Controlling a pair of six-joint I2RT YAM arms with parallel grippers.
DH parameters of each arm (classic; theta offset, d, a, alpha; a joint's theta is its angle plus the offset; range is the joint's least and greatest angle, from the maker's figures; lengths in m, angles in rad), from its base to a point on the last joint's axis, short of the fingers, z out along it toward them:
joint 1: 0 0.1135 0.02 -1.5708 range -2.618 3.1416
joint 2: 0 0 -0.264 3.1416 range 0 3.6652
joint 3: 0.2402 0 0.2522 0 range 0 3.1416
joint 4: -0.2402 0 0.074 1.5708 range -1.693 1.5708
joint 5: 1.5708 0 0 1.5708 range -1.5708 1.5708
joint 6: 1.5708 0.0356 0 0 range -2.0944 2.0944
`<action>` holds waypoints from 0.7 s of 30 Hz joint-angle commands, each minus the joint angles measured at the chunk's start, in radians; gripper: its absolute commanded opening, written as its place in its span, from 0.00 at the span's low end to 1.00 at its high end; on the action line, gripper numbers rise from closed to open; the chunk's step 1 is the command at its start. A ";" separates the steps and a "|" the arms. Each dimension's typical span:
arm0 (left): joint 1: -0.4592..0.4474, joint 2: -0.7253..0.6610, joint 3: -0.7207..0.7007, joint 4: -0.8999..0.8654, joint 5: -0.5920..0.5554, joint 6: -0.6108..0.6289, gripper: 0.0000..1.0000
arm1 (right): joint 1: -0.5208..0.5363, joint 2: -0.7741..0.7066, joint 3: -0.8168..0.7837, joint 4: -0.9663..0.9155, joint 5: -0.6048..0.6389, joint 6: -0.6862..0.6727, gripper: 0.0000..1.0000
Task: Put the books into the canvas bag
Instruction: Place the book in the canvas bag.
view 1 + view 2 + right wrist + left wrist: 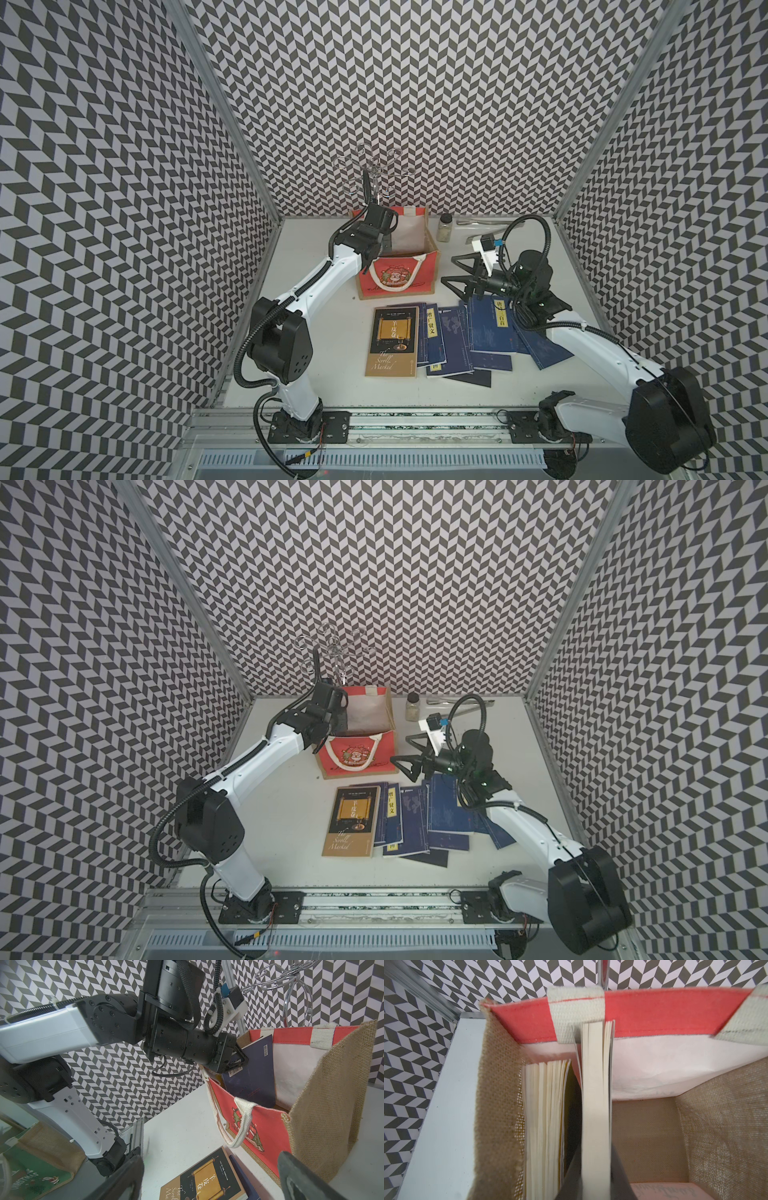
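Red & tan canvas bag [399, 289] stands open on the table [340, 374]. The left gripper [242, 1059] is down inside it, clamped on a dark book [253, 1080] that stands on edge, a bit tilted. A second book [544, 1122] leans on the bag's tan side next to it. The right gripper [458, 272] is spread wide w/ nothing in it, above the navy books [486, 332] by the bag. The black-and-gold book [392, 340] lies flat.

What could go wrong: the dark book has nothing on its far side, so once let go it prob flops over & eats up room. The left gripper could also snag the soft wall on the way out & tug the bag.
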 commanded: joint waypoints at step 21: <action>0.033 -0.030 0.049 0.024 0.050 -0.009 0.41 | -0.003 0.011 0.022 0.042 -0.019 -0.011 0.99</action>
